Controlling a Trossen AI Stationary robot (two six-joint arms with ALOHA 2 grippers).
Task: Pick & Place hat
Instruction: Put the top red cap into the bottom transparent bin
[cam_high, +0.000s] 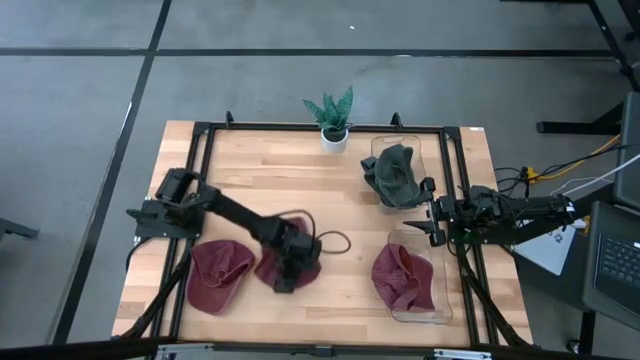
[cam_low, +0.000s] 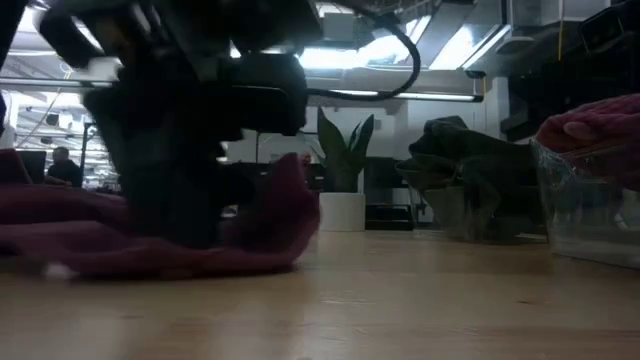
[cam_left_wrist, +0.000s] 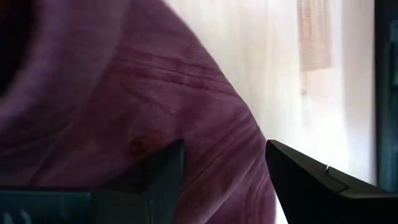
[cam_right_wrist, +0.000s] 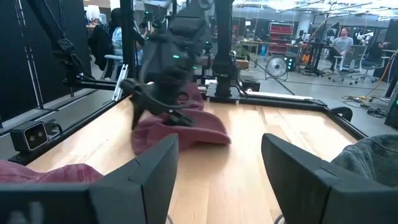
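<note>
Near the table's front middle lies a maroon hat (cam_high: 266, 266) (cam_low: 270, 235) (cam_left_wrist: 124, 93). My left gripper (cam_high: 287, 274) (cam_low: 170, 215) (cam_left_wrist: 224, 180) is down over it, open, with a ridge of the maroon cloth between its fingers. A second maroon hat (cam_high: 220, 276) rests flat on the table just to its left. My right gripper (cam_high: 418, 226) (cam_right_wrist: 217, 180) waits open at the table's right side, between two clear bins, touching nothing. My left gripper comes at the maroon hat from above, pointing down, with one finger (cam_left_wrist: 158, 177) against the cloth ridge (cam_left_wrist: 211, 155) and the other finger (cam_left_wrist: 298, 177) beside it. Whether the fingers actually touch the cloth, I cannot tell. The hat lies on the table.
A clear bin (cam_high: 440, 150) at the far right holds a dark green hat (cam_high: 393, 175). A second clear bin (cam_high: 446, 300) at the near right holds a maroon hat (cam_high: 405, 280). A potted plant (cam_high: 333, 118) stands at the far edge. A cable loop (cam_high: 336, 241) lies beside my left gripper.
</note>
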